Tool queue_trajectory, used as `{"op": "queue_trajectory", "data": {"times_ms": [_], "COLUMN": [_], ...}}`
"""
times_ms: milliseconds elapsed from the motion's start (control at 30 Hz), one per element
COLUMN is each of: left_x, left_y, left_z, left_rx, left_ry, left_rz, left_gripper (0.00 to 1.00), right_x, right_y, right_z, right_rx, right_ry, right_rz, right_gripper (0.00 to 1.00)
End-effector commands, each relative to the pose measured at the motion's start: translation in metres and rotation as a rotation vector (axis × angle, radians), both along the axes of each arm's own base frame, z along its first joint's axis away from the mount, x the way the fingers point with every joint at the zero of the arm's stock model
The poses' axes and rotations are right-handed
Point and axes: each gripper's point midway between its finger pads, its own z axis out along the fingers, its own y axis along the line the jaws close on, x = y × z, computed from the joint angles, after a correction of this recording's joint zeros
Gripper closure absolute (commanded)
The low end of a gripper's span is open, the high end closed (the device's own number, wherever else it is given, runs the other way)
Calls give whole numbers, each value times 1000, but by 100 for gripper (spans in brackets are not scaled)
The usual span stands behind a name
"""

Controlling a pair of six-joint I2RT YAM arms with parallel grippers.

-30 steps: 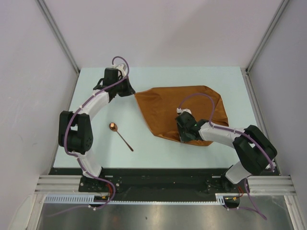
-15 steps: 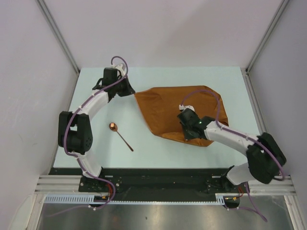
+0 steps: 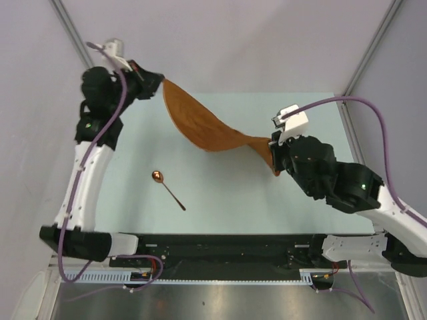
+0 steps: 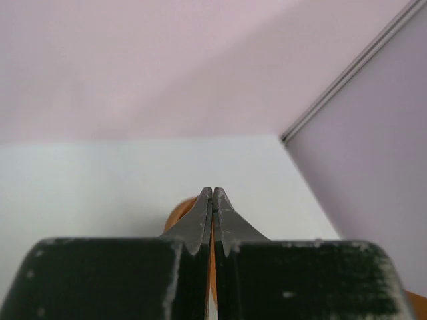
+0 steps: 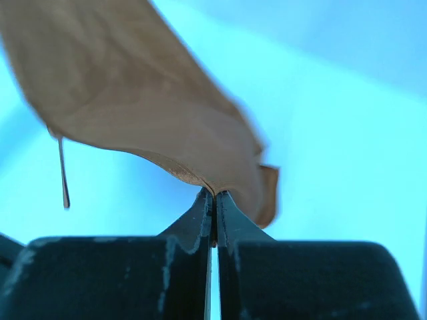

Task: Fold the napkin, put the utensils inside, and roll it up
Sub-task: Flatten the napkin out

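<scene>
Rust-brown cloth was pinched in both my grips. My left fingers [image 4: 200,220] were pressed together on one corner of the napkin [image 4: 179,212], with only a sliver of orange showing beside the tips. My right fingers [image 5: 202,212] were clamped just as tightly on another edge, and the fabric swelled away above them in a loose sheet.

From overhead, the napkin [image 3: 200,127] hung in the air as a twisted sling between the two holds. The left one was high over the far-left corner, and the right one was over the right side of the pale surface [image 3: 220,193]. I could not tell whether any part of the cloth touched down. The spoon [image 3: 167,188] lay alone on the near-left of the surface, well apart from the cloth, with its copper bowl pointing away from me.

I judged this to be the folding step, barely begun, with the spoon not yet placed and nothing rolled. The next move called for taking the twist out and lowering both holds evenly so the cloth landed flat. After that, one edge had to be brought over the other without dragging across the spoon.
</scene>
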Motion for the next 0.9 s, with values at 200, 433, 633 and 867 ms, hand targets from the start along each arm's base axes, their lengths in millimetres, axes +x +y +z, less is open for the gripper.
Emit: {"op": "queue_trajectory", "data": {"times_ms": [200,433,633,867], "left_x": [-120,-63,23,102], "left_y": [37,23,0,-69], "left_z": [157,118,55,-4], "left_rx": [-22,-10,-25,-35], "left_ry": [-358,-233,-94,-22], "left_rz": [93,50,-16,-174], "left_gripper": [100,100,100,100], "right_x": [-28,49,154,231], "right_y": [-17,-48,-98,-164], "right_z": [158,134,16,-4], "right_rx": [-48,23,29,58], "right_ry": [-451,-411,-129,-77], "right_rz": [-88,-99,-156,-253], "right_gripper": [100,100,100,100]}}
